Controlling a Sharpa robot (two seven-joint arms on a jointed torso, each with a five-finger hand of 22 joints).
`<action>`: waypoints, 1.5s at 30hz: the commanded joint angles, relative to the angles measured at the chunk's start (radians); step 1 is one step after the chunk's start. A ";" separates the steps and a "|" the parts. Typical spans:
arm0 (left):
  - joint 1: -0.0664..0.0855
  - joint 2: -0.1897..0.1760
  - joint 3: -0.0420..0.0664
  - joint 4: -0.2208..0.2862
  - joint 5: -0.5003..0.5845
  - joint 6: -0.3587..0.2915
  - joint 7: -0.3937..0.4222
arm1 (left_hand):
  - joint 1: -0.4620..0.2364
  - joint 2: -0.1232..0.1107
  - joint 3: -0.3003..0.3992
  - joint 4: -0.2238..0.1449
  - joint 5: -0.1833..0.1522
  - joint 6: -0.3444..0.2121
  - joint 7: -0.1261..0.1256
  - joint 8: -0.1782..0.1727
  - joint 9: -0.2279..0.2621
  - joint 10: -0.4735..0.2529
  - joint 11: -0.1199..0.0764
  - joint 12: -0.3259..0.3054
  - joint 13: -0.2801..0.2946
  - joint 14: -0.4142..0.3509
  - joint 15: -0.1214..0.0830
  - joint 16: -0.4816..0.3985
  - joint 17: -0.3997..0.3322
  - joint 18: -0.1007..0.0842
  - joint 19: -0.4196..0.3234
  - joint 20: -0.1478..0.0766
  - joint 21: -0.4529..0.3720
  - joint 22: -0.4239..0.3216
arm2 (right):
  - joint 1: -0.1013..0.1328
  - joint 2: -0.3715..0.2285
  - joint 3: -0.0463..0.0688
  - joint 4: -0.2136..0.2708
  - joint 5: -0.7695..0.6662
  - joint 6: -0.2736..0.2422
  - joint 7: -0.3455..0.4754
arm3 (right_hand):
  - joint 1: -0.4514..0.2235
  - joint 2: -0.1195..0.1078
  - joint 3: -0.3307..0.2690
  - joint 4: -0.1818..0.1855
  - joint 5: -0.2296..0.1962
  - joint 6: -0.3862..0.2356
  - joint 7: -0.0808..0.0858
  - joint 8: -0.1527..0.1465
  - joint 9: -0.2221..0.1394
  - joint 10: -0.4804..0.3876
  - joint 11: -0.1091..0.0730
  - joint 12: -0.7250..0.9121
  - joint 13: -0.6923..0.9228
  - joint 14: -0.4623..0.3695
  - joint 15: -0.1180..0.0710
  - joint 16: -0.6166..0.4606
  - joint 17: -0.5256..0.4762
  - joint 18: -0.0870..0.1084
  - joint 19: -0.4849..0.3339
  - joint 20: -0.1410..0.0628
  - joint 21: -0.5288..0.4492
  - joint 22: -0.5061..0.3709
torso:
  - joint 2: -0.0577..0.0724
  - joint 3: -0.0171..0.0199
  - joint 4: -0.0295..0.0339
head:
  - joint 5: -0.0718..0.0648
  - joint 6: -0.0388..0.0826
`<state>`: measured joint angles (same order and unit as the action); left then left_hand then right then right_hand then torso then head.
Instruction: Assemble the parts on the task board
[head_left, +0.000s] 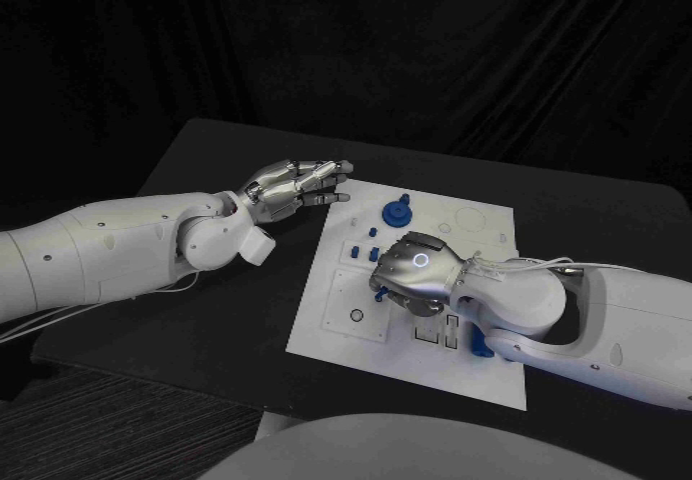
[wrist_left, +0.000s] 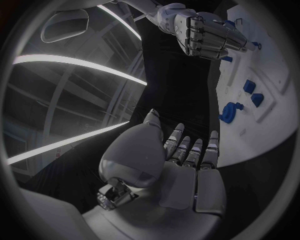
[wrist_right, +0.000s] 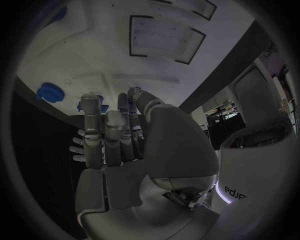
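Observation:
The white task board (head_left: 483, 372) lies in the middle of the black table. My right hand (head_left: 418, 268) is bent down over the board's centre, fingertips above its surface. A small blue part (wrist_right: 129, 106) shows between its thumb and a finger, and blue (head_left: 381, 293) peeks out under the hand. My left hand (head_left: 296, 185) hovers at the board's far left corner, fingers stretched out and holding nothing. A round blue part (head_left: 395, 212) stands on the board's far end, with small blue pieces (head_left: 371, 243) just in front of it. The board (wrist_left: 272, 107), round part (wrist_left: 230, 112) and right hand (wrist_left: 209, 34) also appear from the left wrist.
Another blue piece (head_left: 479, 347) lies on the board close to my right forearm. Empty slots (head_left: 437, 331) and a small ring (head_left: 356, 316) mark the board's near half. Bare black table (head_left: 216, 330) spreads to the left, its edges close to the board.

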<state>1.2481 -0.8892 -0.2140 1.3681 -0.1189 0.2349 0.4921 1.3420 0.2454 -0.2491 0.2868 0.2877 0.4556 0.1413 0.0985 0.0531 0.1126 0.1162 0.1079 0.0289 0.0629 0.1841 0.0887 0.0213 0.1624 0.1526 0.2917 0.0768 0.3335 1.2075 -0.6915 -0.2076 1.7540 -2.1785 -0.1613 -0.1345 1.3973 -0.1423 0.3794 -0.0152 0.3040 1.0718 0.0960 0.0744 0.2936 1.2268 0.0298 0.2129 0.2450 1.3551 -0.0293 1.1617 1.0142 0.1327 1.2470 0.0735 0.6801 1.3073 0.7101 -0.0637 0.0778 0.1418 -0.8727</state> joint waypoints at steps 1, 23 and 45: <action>-0.002 0.002 0.001 0.001 0.005 0.014 0.009 | 0.003 0.008 -0.006 0.000 0.002 0.005 0.002 0.004 0.002 0.002 0.005 0.005 0.002 0.000 0.005 0.003 0.002 0.009 0.004 -0.001 0.004 0.001 | -0.002 -0.001 0.000 0.004 -0.010 0.002 -0.019 | -0.009 -0.002 -0.003 0.004 -0.006 -0.007 0.000 -0.004 0.002 -0.006 0.001 -0.003 0.002 -0.004 0.000 -0.004 -0.001 0.013 -0.004 0.000 -0.002 0.069 | 0.000 -0.0001 -0.0002 | 0.000 0.000; -0.004 0.003 0.001 -0.002 0.005 0.017 0.004 | 0.003 0.009 -0.007 0.000 0.002 0.008 0.003 0.006 0.002 0.002 0.006 0.006 0.001 0.000 0.006 0.004 0.002 0.008 0.005 -0.001 0.004 -0.001 | -0.002 -0.002 0.000 0.005 -0.010 0.006 -0.020 | -0.011 -0.003 -0.004 0.005 -0.008 -0.008 -0.002 -0.004 0.002 -0.006 0.000 -0.003 0.003 -0.004 0.000 -0.004 -0.001 0.013 -0.003 0.001 -0.002 0.069 | 0.000 0.0000 -0.0001 | -0.001 0.000; -0.004 0.003 0.001 -0.001 0.005 0.017 0.001 | 0.003 0.009 -0.008 0.000 0.002 0.008 0.004 0.006 0.002 0.002 0.006 0.006 0.001 0.000 0.006 0.005 0.002 0.008 0.006 -0.001 0.005 0.000 | -0.002 -0.002 0.000 0.005 -0.010 0.008 -0.020 | -0.011 -0.004 -0.004 0.005 -0.009 -0.009 -0.004 -0.004 0.003 -0.007 -0.001 -0.004 0.003 -0.004 -0.001 -0.004 -0.001 0.013 -0.003 0.001 -0.004 0.069 | 0.000 -0.0001 -0.0002 | 0.002 0.000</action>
<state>1.2457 -0.8879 -0.2140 1.3650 -0.1189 0.2394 0.4847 1.3420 0.2454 -0.2492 0.2868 0.2877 0.4592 0.1449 0.0985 0.0539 0.1125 0.1161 0.1076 0.0294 0.0629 0.1841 0.0887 0.0219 0.1623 0.1525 0.2916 0.0768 0.3335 1.2075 -0.6925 -0.2076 1.7564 -2.1786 -0.1573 -0.1353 1.3933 -0.1462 0.3767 -0.0125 0.3002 1.0683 0.0925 0.0743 0.2952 1.2268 0.0298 0.2129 0.2463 1.3551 -0.0293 1.1617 1.0133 0.1327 1.2471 0.0735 0.6802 1.3076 0.7103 -0.0636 0.0778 0.1429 -0.8727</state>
